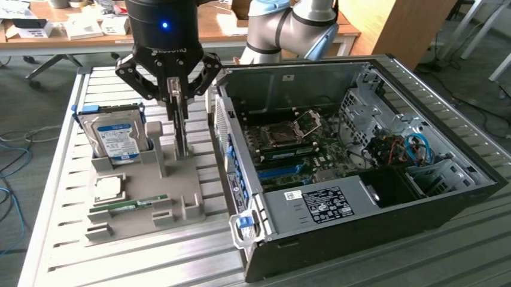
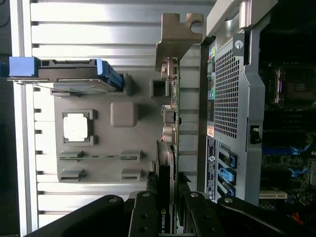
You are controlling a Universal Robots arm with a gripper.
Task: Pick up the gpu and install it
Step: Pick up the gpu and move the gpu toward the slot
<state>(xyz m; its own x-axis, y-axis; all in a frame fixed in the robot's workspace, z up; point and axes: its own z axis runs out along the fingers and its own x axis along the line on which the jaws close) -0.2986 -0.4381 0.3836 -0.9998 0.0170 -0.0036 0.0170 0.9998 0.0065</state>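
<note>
Table (image 1: 119, 263) – slatted metal surface, on which all the items below are carried.

Computer case (image 1: 335, 251) – black tower laid on its side with the side panel off; the motherboard is exposed. It is placed at the exterior view's right.

Grey holder (image 1: 188, 185) – moulded tray set just beside the case, at the exterior view's left of it. The loose parts are kept in its recesses.

Gripper (image 1: 177, 98) – black, positioned directly above the holder. The jaws are clenched on the upper edge of the gpu, one on each face, as seen from the wrist view.

Hard drive (image 1: 116, 139) – silver with a blue label and blue side rails, stood on edge at the far end of the holder.

Gpu (image 1: 183, 134) – thin card held upright on the holder between the hard drive and the case. Whether its lower edge is lifted clear of the holder cannot be told.

Processor chip (image 1: 108, 188) – square, silver-topped, seated flat in a recess.

Memory stick (image 1: 128, 207) – narrow and green, laid in a slot near the chip.
</note>
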